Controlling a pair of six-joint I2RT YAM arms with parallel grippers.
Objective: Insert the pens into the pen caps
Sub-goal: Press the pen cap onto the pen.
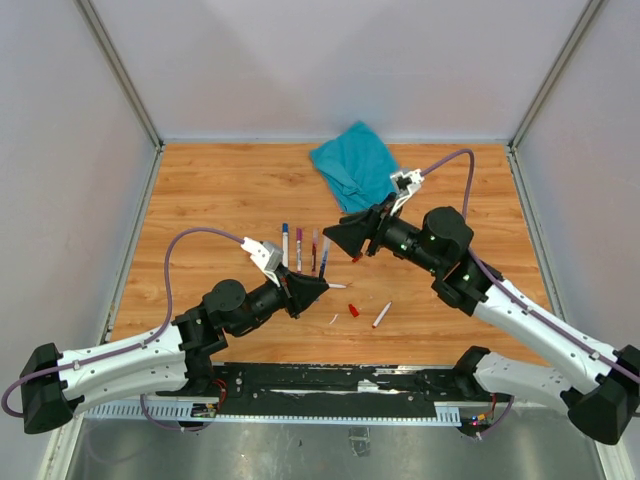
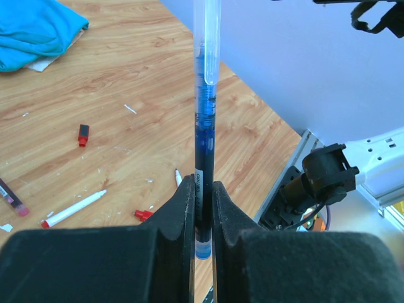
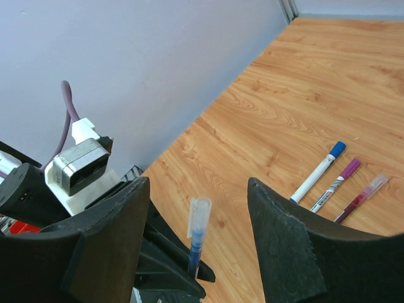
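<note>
Left gripper (image 2: 202, 192) pinches blue pen (image 2: 203, 126) upright, its clear cap (image 3: 200, 211) pointing up between the spread jaws of right gripper (image 3: 197, 189).

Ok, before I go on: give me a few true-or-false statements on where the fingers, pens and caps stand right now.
1. The left fingers are shut on a blue pen. True.
2. The right fingers are gripping that pen. False: they stand open on either side of it, not touching it.
3. A clear cap sits over the held pen's upper end. True.
4. The teal cloth covers the pens lying on the table. False: it lies near the far edge, apart from the three pens lying side by side.
5. A loose red cap lies on the table. True.
</note>
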